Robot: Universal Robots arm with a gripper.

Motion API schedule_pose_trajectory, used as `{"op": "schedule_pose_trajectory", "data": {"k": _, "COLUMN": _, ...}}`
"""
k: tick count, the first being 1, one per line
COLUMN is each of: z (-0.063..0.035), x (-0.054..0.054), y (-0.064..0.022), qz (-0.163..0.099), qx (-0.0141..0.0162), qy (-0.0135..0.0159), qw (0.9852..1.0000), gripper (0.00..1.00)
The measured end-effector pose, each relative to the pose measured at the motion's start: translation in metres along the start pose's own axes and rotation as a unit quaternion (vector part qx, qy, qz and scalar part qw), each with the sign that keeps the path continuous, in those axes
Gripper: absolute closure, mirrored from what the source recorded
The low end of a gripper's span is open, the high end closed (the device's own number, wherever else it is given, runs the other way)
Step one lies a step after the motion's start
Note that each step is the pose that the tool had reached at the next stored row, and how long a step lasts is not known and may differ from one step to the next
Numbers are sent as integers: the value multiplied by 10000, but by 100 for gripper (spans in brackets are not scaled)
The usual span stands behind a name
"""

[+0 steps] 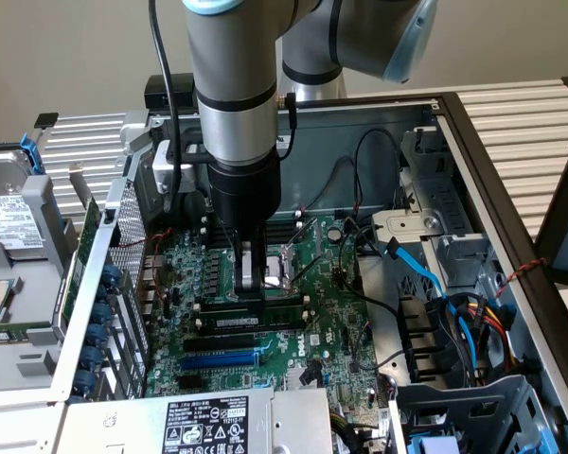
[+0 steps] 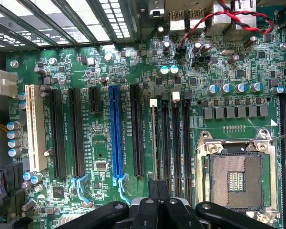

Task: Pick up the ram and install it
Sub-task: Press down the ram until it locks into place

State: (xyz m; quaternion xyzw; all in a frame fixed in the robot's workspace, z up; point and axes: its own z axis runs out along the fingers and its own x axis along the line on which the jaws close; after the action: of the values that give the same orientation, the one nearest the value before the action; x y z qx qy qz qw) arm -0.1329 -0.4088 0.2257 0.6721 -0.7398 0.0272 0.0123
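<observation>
Claw [image 1: 250, 284] of mine hangs low inside the open computer case [image 1: 511, 189], fingers pressed together, right over the memory slots [image 2: 174, 143] beside the empty processor socket [image 2: 236, 174] on the motherboard [image 1: 331, 312]. Ram [image 1: 256, 313] lies along a slot just under my fingertips in the exterior view, its green edge and white label showing; whether I touch it, I cannot tell. In the wrist view a thin stick [image 2: 154, 143] stands in the slot next to the long black connector [image 2: 137, 129].
</observation>
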Motion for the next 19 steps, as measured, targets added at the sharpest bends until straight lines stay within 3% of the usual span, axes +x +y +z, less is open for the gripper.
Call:
{"op": "schedule_pose_trajectory", "data": {"k": 14, "z": -3, "x": 0, "y": 0, "qz": 0, "qx": 0, "qy": 0, "qw": 10000, "gripper": 89}}
{"op": "schedule_pose_trajectory", "data": {"k": 16, "z": -29, "x": -1, "y": -3, "qz": 1, "qx": 8, "qy": -12, "qw": 10000, "gripper": 89}}
{"op": "schedule_pose_trajectory", "data": {"k": 19, "z": -105, "x": 5, "y": -2, "qz": 0, "qx": 1, "qy": -1, "qw": 10000, "gripper": 89}}
